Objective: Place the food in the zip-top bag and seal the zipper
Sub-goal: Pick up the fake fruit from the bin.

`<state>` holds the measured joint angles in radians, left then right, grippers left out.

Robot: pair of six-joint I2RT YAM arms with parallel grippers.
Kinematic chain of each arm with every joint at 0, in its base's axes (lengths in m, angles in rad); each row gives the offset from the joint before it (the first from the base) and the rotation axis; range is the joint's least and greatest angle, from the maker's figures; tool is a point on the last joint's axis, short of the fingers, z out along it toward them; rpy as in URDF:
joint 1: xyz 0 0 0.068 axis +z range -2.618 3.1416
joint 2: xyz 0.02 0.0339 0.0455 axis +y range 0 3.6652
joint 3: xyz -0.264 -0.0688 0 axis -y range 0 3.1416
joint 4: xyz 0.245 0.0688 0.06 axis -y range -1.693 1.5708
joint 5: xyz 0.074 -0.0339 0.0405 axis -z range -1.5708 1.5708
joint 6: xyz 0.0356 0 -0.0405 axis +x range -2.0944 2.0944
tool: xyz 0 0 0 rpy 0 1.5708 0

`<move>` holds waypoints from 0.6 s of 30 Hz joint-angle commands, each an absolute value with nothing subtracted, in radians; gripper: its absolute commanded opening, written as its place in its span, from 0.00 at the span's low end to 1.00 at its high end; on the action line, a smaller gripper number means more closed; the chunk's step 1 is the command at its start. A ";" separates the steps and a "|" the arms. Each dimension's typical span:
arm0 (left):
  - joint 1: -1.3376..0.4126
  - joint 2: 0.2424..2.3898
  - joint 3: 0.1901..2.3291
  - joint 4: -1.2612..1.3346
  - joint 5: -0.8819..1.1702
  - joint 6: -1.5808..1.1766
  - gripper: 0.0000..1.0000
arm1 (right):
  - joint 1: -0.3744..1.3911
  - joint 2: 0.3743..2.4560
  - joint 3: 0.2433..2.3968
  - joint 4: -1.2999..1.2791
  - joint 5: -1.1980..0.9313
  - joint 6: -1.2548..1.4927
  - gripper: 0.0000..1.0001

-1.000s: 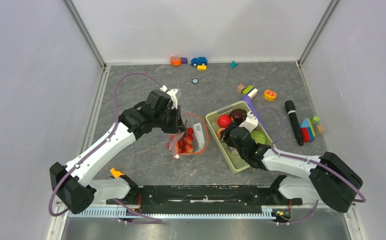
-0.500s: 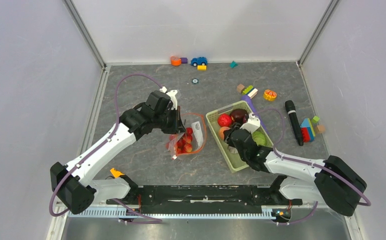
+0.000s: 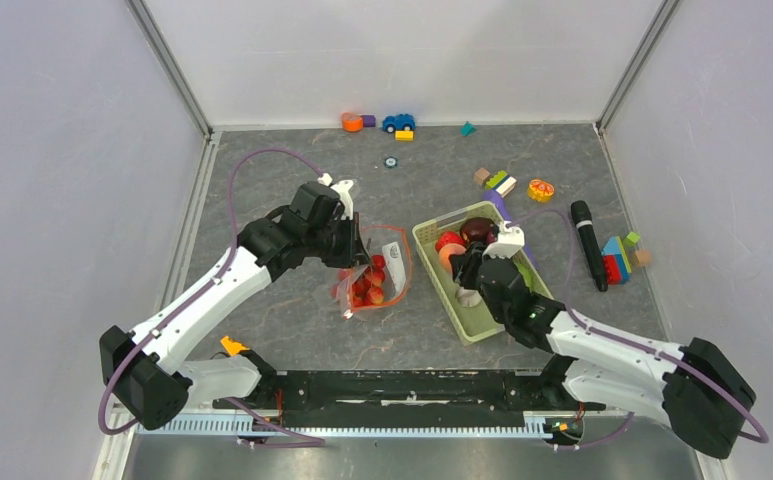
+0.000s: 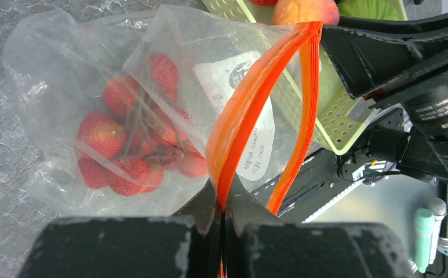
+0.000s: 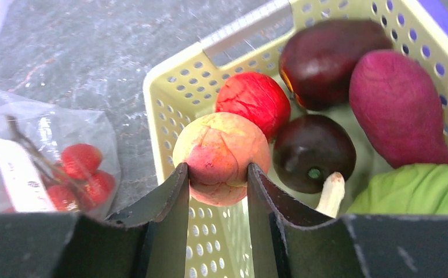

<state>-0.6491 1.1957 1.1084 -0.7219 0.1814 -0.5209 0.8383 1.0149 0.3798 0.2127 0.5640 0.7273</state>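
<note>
Raised over the basket (image 5: 169, 104), right gripper (image 5: 218, 174) clamped 1 peach (image 5: 221, 150) (clearest from its wrist); left gripper (image 4: 221, 214) pinched the zipper (image 4: 239, 110).

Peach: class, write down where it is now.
Right wrist view: the peach is gripped by the right gripper over a corner of the green basket, beside the red fruit.

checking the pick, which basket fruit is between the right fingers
The peach, pale orange-pink, gripped by the right fingers; the red fruit and dark plums lie free.

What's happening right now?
Left gripper pinching orange zipper strip of clear bag, mouth open. Right gripper gripping pink-yellow toy peach over pale green basket. Nothing blocking.
</note>
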 commanded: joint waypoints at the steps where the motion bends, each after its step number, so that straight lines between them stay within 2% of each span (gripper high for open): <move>1: -0.641 1.160 1.106 -0.683 0.166 -0.500 0.02 | 0.845 0.936 0.423 0.278 0.501 0.543 0.16; 10: -0.637 1.155 1.106 -0.683 0.165 -0.501 0.02 | 0.845 0.856 0.482 0.331 0.359 0.276 0.16; 18: -0.634 1.154 1.106 -0.684 0.170 -0.503 0.02 | 0.846 0.815 0.510 0.497 0.007 0.206 0.17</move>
<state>-0.6403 1.1793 1.1057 -0.7219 0.1680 -0.5209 0.8410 0.8333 0.4587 0.3538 0.2306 0.2733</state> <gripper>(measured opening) 0.029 0.410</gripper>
